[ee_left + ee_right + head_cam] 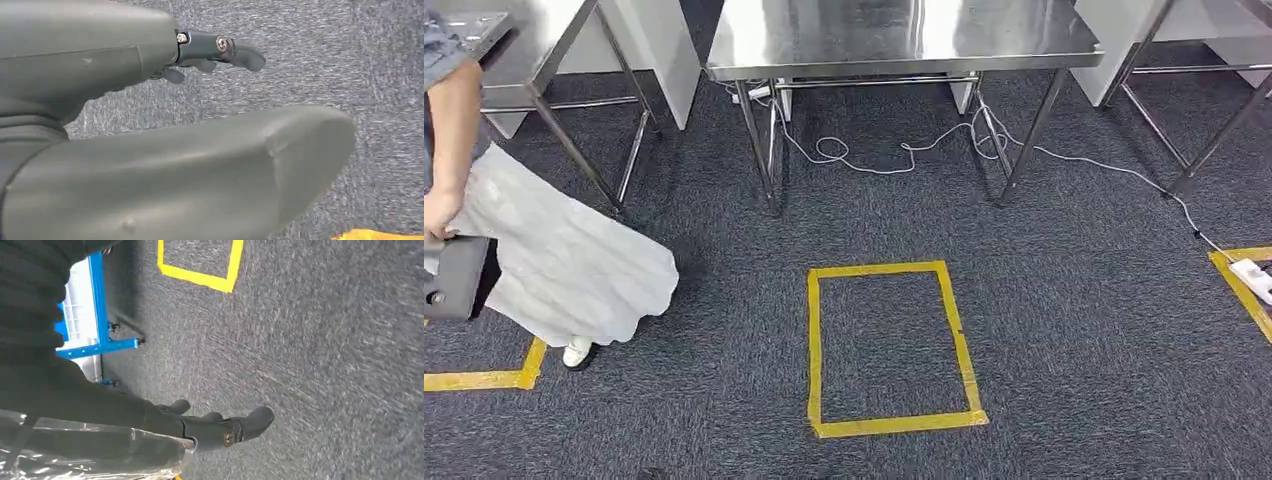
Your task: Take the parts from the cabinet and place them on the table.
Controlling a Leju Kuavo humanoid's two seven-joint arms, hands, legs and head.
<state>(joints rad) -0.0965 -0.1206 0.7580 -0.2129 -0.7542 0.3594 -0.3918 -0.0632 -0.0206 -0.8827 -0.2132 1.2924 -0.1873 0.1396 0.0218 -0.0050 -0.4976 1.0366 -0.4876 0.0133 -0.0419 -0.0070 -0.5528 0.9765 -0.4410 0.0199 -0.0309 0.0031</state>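
A steel table (894,40) stands ahead across the dark carpet, behind a rectangle of yellow tape (889,345) on the floor. In the right wrist view my right hand (210,430) hangs over the carpet with clear plastic wrapped around it, holding nothing. Dark fingertips (257,417) stick out past the wrap. My left hand (210,55) hangs with its thick grey thumb (200,170) and dark fingers apart, holding nothing. A blue-framed rack with white panels (87,315) stands behind the right hand.
A person in a pale skirt (554,250) stands at the left, carrying a grey box (454,275). More steel tables (534,40) flank the middle one. A white cable (904,150) runs under the table to a power strip (1254,275) at the right.
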